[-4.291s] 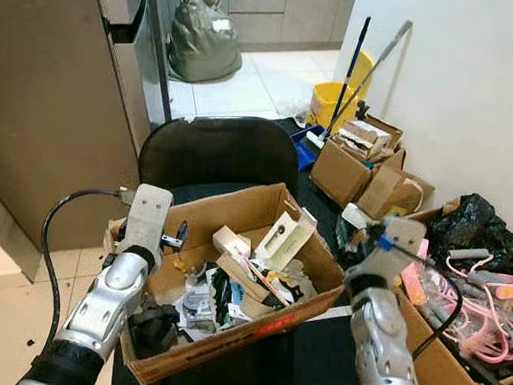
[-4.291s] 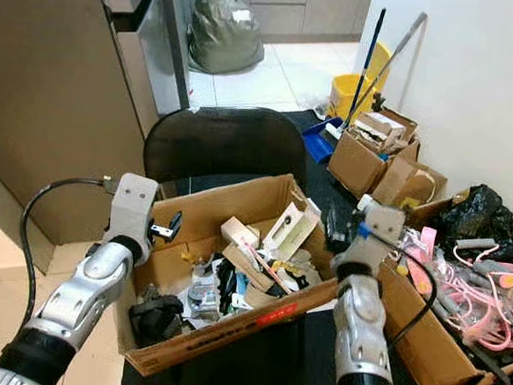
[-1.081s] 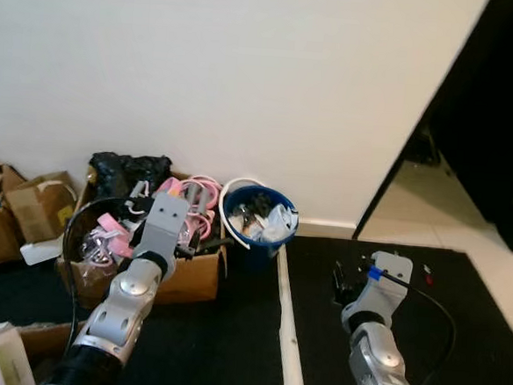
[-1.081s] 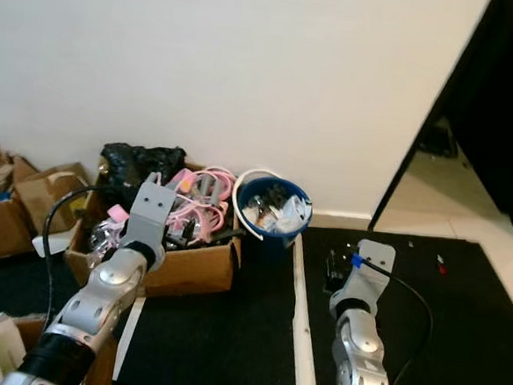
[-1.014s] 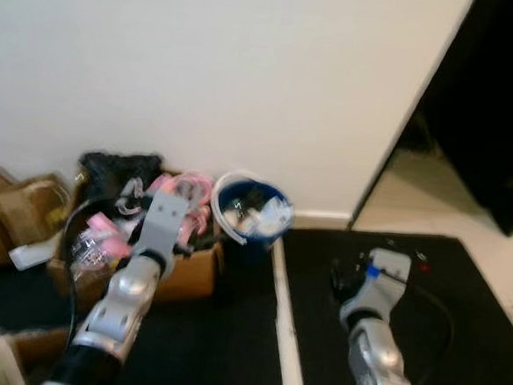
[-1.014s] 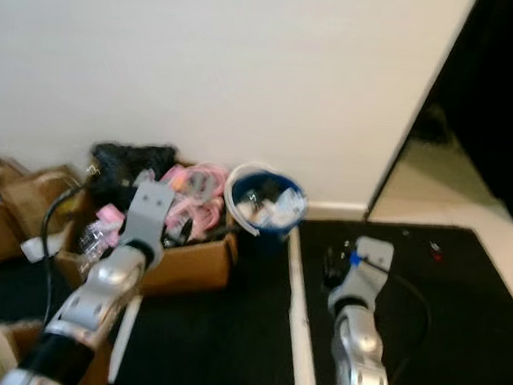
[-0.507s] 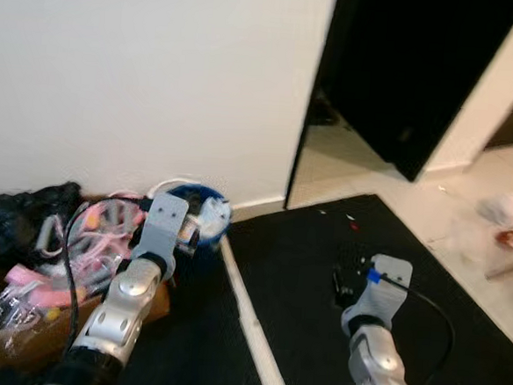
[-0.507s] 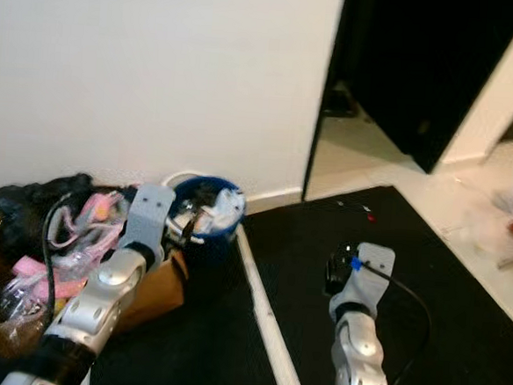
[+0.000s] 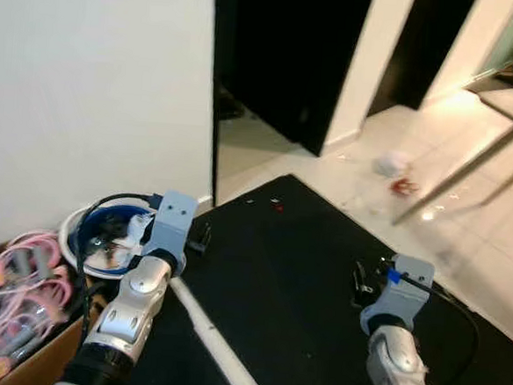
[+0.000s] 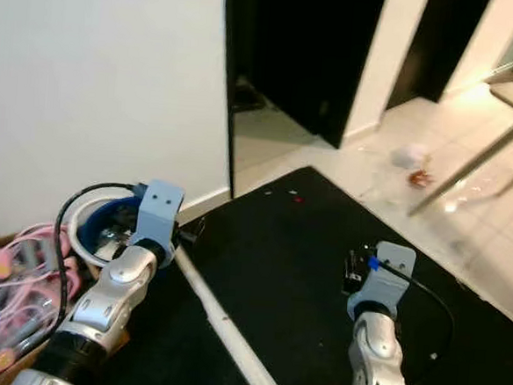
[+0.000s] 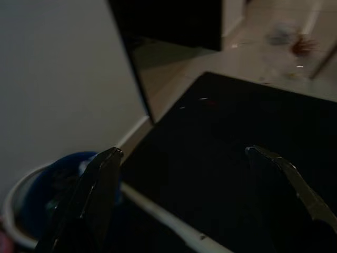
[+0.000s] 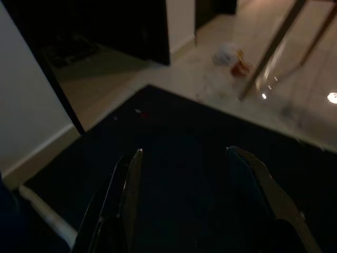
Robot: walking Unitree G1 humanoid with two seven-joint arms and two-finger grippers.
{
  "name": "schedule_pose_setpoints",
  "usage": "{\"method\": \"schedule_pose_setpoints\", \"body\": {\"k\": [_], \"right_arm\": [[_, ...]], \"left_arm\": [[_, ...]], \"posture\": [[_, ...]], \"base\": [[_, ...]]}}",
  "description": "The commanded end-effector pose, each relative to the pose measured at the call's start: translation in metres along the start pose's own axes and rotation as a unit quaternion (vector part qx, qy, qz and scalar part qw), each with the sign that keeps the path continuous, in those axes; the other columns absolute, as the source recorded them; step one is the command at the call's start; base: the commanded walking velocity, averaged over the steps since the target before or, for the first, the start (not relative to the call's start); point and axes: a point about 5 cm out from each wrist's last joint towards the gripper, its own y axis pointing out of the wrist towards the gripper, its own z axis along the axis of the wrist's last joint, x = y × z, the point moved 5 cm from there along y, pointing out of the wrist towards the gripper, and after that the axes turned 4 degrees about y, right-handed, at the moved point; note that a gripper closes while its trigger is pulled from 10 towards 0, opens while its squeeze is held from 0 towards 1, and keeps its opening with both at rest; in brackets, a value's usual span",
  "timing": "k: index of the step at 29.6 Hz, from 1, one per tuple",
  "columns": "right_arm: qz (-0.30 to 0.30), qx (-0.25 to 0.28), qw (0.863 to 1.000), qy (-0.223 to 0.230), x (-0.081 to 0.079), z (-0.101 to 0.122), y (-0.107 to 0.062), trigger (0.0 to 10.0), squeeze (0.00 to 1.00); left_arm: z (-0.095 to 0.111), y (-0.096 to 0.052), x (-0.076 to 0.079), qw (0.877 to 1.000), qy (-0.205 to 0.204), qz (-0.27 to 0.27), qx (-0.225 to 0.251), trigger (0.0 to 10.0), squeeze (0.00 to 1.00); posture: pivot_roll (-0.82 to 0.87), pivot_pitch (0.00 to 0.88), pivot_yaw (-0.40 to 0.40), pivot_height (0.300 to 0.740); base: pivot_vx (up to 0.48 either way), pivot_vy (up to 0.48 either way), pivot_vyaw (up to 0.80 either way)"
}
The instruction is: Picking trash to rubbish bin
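A crumpled white piece of trash (image 9: pixel 389 162) and a small red piece (image 9: pixel 404 185) lie on the pale tile floor beyond the black mat (image 9: pixel 295 266); the right wrist view shows the white piece (image 12: pixel 227 54) and the red piece (image 12: pixel 240 67) far ahead of the fingers. The blue rubbish bin (image 9: pixel 104 235) with a white rim stands by the wall at the left, holding several scraps. My left gripper (image 11: pixel 183 151) is open and empty, beside the bin. My right gripper (image 12: pixel 184 151) is open and empty above the mat.
A dark doorway (image 9: pixel 274 62) opens behind the mat. Metal table legs (image 9: pixel 470 163) slant over the tiles at the right. A cardboard box of pink items (image 9: pixel 2 298) sits left of the bin. A white strip (image 9: pixel 212 330) crosses the mat.
The camera has swung right: the boxes and bin slid to the left edge, while the doorway, tiles and trash came into view. Both arms have swung right too, held low.
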Motion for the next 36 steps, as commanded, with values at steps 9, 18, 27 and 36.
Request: {"method": "schedule_pose_setpoints", "body": {"k": [9,18,27,36], "right_arm": [[0.000,-0.017,1.000,0.001,-0.002,-0.006,-0.001,10.0,0.00],[-0.005,-0.025,1.000,0.000,0.001,-0.009,-0.001,10.0,0.00],[-0.008,-0.025,1.000,0.003,0.001,-0.007,0.001,10.0,0.00],[-0.006,-0.031,0.999,-0.001,0.002,-0.009,0.003,10.0,0.00]], "left_arm": [[-0.006,0.001,0.001,1.000,0.009,-0.001,-0.009,10.0,0.00],[-0.006,0.001,-0.003,1.000,0.016,0.006,-0.010,10.0,0.00],[-0.012,-0.001,-0.010,1.000,-0.004,0.024,-0.016,10.0,0.00],[-0.005,-0.003,-0.005,1.000,-0.025,0.015,-0.007,10.0,0.00]], "posture": [[-0.08,0.067,0.014,0.740],[-0.07,0.071,0.007,0.740],[-0.08,0.072,0.007,0.740],[-0.07,0.079,-0.010,0.740]], "base": [[0.000,0.000,-0.80],[0.000,0.000,-0.80],[0.000,0.000,-0.80],[0.000,0.000,-0.80]]}}
